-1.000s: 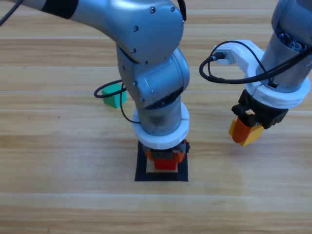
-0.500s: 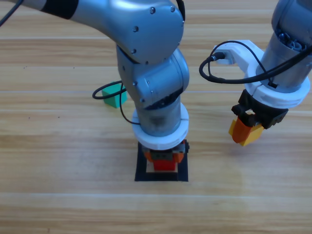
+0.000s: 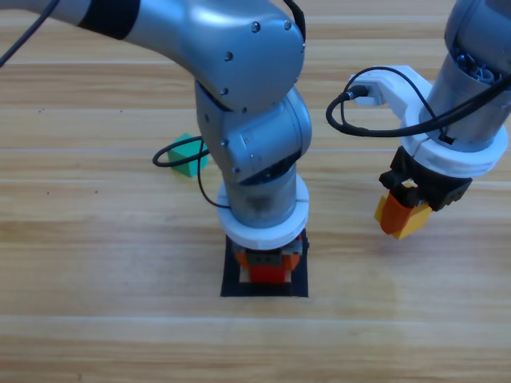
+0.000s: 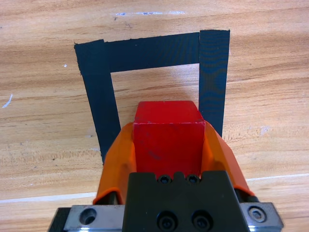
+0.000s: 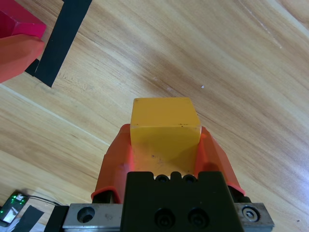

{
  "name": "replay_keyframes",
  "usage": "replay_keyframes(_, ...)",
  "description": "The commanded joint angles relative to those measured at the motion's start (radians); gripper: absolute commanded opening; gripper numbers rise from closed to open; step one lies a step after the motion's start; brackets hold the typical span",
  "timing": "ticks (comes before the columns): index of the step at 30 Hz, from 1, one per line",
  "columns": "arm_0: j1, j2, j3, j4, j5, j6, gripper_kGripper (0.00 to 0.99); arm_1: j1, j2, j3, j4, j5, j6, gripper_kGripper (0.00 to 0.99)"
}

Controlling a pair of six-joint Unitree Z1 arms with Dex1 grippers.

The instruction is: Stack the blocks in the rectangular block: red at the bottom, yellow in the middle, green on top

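You lowered left hand (image 4: 169, 145) slightly over last second; it gripped red (image 4: 168, 137) over rectangular block (image 4: 212, 72), near its right strip. Placement close, release pending. Right hand (image 5: 164, 145) waited off right, clamped on yellow (image 5: 165, 128). Green (image 3: 185, 155) sat on worktop (image 3: 80, 239) behind.

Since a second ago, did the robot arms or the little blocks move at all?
Only a little. The left gripper, still shut on the red cube, has sunk slightly toward the black tape outline. The right gripper stays beside it, still shut on the yellow cube. The green cube has stayed put behind the left arm.
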Motion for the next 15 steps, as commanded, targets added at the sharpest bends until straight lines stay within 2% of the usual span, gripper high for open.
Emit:
replay_keyframes(1, -0.024, 0.043, 0.014, 0.008, 0.017, -0.006, 0.988, 0.025, -0.018, 0.015, -0.015, 0.016, -0.005, 0.189)
replay_keyframes(8, -0.024, -0.048, 0.031, 0.023, 0.026, -0.001, 0.990, 0.025, -0.016, 0.014, -0.015, 0.016, -0.005, 0.189)
replay_keyframes(15, -0.018, -0.295, 0.077, 0.040, 0.064, 0.011, 0.990, 0.029, -0.021, 0.012, -0.015, -0.016, 0.011, 0.189)
